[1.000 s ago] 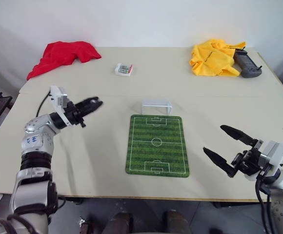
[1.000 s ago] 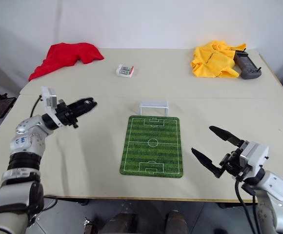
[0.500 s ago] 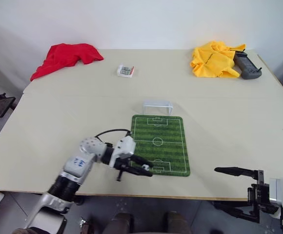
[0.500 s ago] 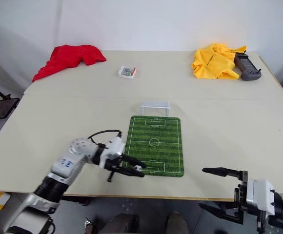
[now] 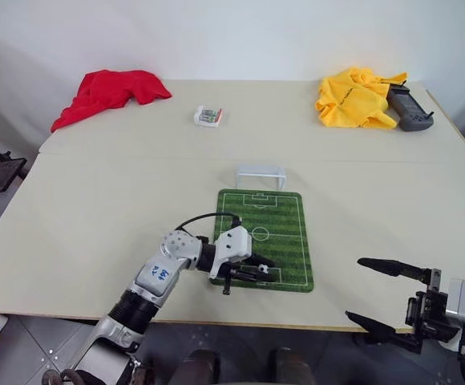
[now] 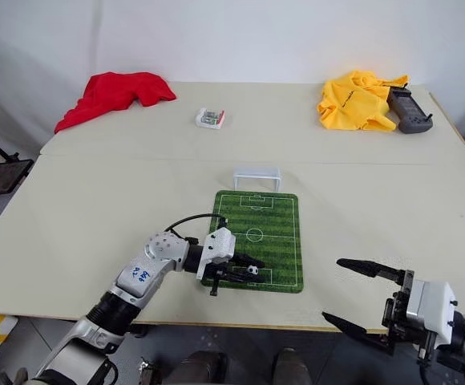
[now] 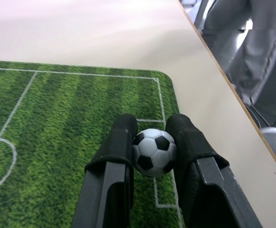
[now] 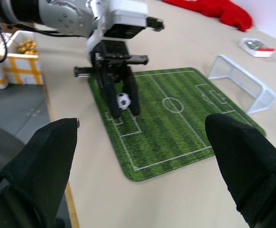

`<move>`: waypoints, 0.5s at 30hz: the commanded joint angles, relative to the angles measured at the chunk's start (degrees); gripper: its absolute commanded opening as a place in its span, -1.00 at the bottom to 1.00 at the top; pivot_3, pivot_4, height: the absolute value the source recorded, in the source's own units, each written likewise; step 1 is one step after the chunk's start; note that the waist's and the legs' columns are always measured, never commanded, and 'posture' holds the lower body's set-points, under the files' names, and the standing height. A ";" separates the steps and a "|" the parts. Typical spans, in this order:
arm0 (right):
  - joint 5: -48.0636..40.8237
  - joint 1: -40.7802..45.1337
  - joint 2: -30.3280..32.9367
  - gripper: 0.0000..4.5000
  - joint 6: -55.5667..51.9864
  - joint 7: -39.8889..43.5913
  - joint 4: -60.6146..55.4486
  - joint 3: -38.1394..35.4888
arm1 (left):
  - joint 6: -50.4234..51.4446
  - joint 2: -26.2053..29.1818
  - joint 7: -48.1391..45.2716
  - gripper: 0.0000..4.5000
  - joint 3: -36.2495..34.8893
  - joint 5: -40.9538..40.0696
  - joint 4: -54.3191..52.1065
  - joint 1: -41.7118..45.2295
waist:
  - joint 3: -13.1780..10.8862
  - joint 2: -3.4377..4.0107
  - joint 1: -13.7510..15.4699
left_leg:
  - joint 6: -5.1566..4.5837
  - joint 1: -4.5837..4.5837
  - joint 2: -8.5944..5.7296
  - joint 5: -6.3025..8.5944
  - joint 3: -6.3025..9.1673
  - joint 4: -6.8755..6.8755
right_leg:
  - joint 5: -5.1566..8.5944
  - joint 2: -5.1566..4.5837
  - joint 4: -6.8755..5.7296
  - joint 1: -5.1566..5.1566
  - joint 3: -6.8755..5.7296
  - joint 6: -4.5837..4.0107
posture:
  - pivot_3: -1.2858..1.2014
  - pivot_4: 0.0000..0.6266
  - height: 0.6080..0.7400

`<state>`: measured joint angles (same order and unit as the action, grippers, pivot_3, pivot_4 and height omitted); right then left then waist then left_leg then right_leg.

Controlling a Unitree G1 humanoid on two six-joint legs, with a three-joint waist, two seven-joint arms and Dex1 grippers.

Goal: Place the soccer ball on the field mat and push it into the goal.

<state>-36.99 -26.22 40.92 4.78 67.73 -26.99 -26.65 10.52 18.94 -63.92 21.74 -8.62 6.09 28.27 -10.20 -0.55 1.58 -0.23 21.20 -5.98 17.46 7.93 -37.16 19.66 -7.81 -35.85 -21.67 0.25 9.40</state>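
Fingers of your right gripper (image 5: 386, 295) stand spread wide with nothing between them, off the table's (image 5: 96, 208) near edge. Your left gripper (image 7: 150, 142) pinches the soccer ball (image 7: 153, 152) just above the field mat's (image 5: 285, 228) near penalty box. Beyond the mat's far end stands the goal (image 5: 260, 175), touching it or nearly so.
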 commanded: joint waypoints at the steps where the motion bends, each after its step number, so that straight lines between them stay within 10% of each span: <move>1: -0.15 -0.46 -0.88 1.00 0.00 -0.93 -2.40 0.36 | -1.96 -0.76 1.25 -0.62 -0.02 0.83 0.25 0.59 | 0.00 0.00 0.00 | 0.00 0.00 0.00 0.00 0.00 0.00 | 0.00 0.00 0.00 0.00 0.00 0.00 | 0.03 -0.52 1.00; 7: 0.37 -0.52 -1.64 1.00 0.21 -1.78 -2.67 1.13 | -3.15 -0.86 0.79 -0.62 0.19 0.93 0.34 0.41 | 0.00 0.00 -0.01 | 0.00 0.00 -0.01 0.00 0.00 0.00 | 0.00 0.00 -0.01 0.00 0.00 0.00 | 0.03 -0.52 1.00; 13: 0.80 -0.25 -1.97 1.00 0.64 -1.88 -1.92 1.71 | -4.40 -1.55 1.28 0.21 -0.49 0.37 0.17 0.48 | 0.00 0.00 0.00 | 0.00 0.00 -0.01 0.00 0.00 0.00 | 0.00 0.00 0.00 0.00 0.00 0.00 | 0.03 -0.52 1.00; 15: 0.96 -0.17 -2.18 1.00 0.76 -1.88 -1.73 1.93 | -4.60 -1.72 1.23 0.21 -0.88 -0.03 0.20 0.55 | 0.00 0.00 -0.01 | 0.00 0.00 0.00 0.00 0.00 -0.01 | 0.00 0.00 -0.01 0.00 0.00 0.00 | 0.03 -0.52 1.00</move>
<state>-35.59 -26.21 39.40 4.80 65.93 -27.76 -24.89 6.85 17.47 -62.67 21.55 -7.68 7.55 28.31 -10.20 -0.55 1.57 -0.23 21.20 -5.98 17.46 7.93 -37.17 19.66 -7.81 -35.86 -21.67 0.25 9.40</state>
